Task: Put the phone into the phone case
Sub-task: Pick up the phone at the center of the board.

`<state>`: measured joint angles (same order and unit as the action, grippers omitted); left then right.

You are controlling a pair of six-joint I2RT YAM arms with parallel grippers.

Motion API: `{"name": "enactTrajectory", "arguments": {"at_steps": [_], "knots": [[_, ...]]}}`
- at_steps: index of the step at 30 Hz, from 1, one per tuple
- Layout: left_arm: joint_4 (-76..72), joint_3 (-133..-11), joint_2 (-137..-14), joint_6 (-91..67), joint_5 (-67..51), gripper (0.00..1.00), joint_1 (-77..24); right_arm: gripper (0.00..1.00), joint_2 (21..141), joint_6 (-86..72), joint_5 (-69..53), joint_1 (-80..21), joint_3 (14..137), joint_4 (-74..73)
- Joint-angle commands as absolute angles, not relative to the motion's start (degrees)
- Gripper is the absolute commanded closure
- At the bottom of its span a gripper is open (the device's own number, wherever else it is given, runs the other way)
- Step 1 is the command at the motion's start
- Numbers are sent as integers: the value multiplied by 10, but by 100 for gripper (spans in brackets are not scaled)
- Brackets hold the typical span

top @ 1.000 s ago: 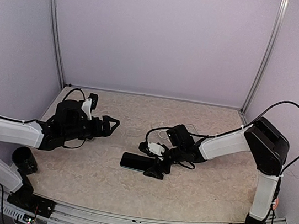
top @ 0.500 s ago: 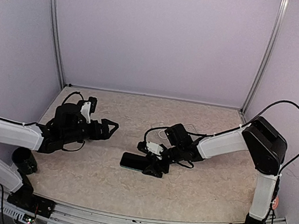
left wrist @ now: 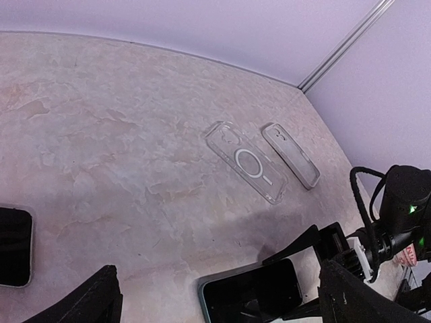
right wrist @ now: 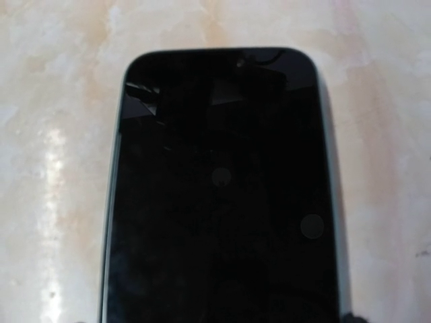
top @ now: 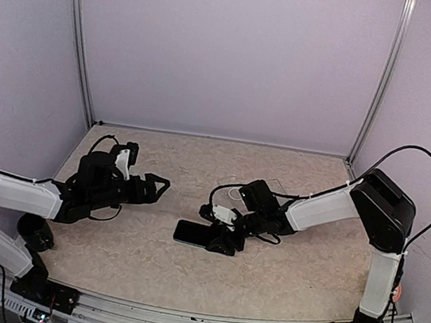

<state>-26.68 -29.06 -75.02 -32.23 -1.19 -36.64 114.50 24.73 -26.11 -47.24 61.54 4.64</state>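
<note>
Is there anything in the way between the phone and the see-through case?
No, only bare table lies between the phone and the phone case; another clear case sits beside it, out of the way.

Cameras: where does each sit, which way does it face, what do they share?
Top external: high behind the robot, looking down at the table; left arm, right arm show.
Left wrist: on the left arm, facing the phone case; own fingertips below.
Right wrist: on the right arm, close over the phone; fingers unclear.
Shared: the phone.
</note>
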Motion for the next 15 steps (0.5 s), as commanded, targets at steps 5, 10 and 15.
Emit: {"name": "enactTrajectory", "arguments": {"at_steps": [5,10,15], "knots": [[-301,-278,-765,-333,-42,1,-360,28,1095,249,-267,-479,568,100],[-319,-283,-800,-342,-87,1,-355,28,1077,252,-271,-480,552,125],[-342,-290,-843,-357,-132,1,-355,28,1066,254,-265,-482,537,143]]}}
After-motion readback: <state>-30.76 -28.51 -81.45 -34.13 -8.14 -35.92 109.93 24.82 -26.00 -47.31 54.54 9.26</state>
